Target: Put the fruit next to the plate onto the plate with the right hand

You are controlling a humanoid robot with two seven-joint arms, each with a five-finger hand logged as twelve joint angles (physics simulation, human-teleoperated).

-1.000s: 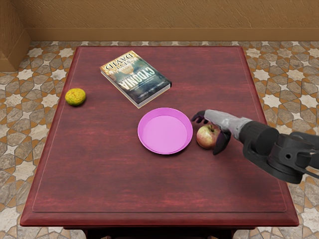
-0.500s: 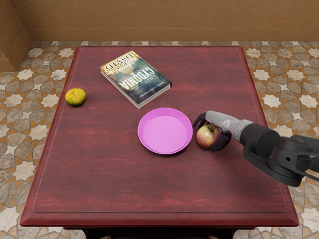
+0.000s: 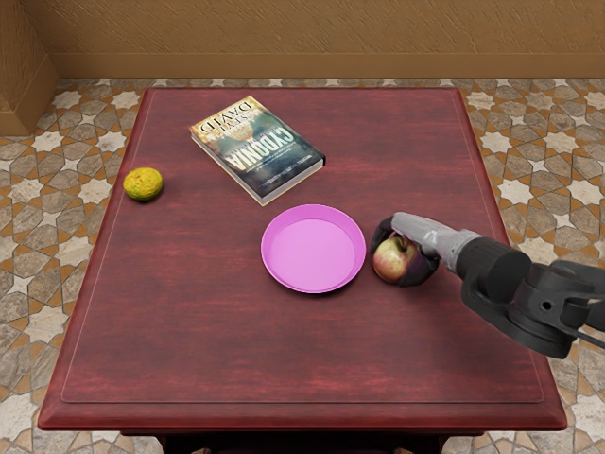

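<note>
Item: red-yellow apple (image 3: 388,260), at 3 o'clock from the pink plate (image 3: 307,251), just beside its rim and not on it. Right hand (image 3: 414,251): dark fingers clamped around the apple (arm enters from the right edge). Book (image 3: 257,147): lies flat at 11 o'clock from the plate. Yellow-green fruit (image 3: 143,183): at 10 o'clock, well apart, near the edge of the dark red table (image 3: 189,322).

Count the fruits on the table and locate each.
2. An apple sits right of the pink plate, gripped by the right robot hand; a yellow-green citrus fruit lies near the left edge of the table. None seems hidden.
</note>
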